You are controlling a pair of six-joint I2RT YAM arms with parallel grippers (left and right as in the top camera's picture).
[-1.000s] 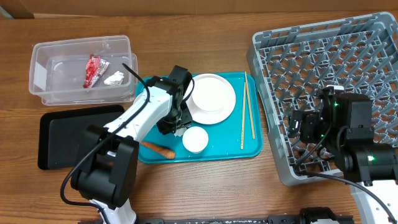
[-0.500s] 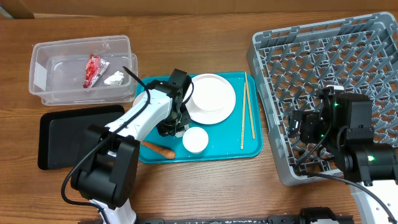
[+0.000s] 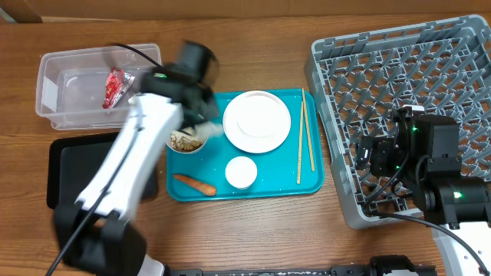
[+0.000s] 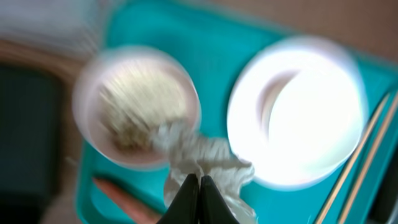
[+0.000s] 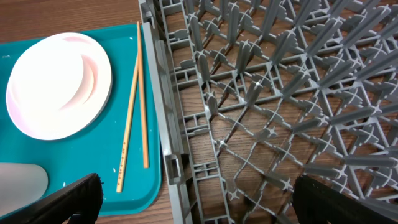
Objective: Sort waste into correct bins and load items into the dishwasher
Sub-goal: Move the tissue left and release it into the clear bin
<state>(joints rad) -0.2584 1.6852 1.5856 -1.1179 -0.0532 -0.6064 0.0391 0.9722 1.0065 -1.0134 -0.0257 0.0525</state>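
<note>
Well, at the far left we saw the clear tub (image 3: 46, 92) on the wooden table (image 3: 253, 230), with the red wrapper (image 3: 115, 86) lying inside it. Just in front of the tub lay the black tray (image 3: 69, 165), partly covered by the left arm (image 3: 146, 138), which was a smear of blur in the overhead view.

The left gripper (image 4: 199, 185) was clamped tight on a crumpled white tissue (image 4: 208, 158) — its two dark fingertips met with the paper pinched between them. The tissue hung above the teal tray (image 4: 205, 37), between a bowl (image 3: 186, 142) and the white plate (image 3: 257, 121); whether it brushed the bowl's rim we could not tell. That bowl stood at the teal tray's left edge and held the beige food scraps (image 4: 127, 112).

Nearer the front, the carrot piece (image 3: 194, 184) lay at the tray's left corner, and a small white bowl (image 3: 241, 172) stood just to its right, apart from it. The plate sat behind that bowl, toward the tray's back edge. Further right, the chopsticks (image 3: 304, 138) lay side by side along the tray's right edge, nearly parallel.

Beyond the tray stood the grey dish rack (image 3: 414, 77), just beside it. The right gripper (image 5: 198, 202) hovered over the rack's left part — jaws spread wide, holding nothing, its wrist camera looking down on the rack's lattice, the chopsticks and the plate.
</note>
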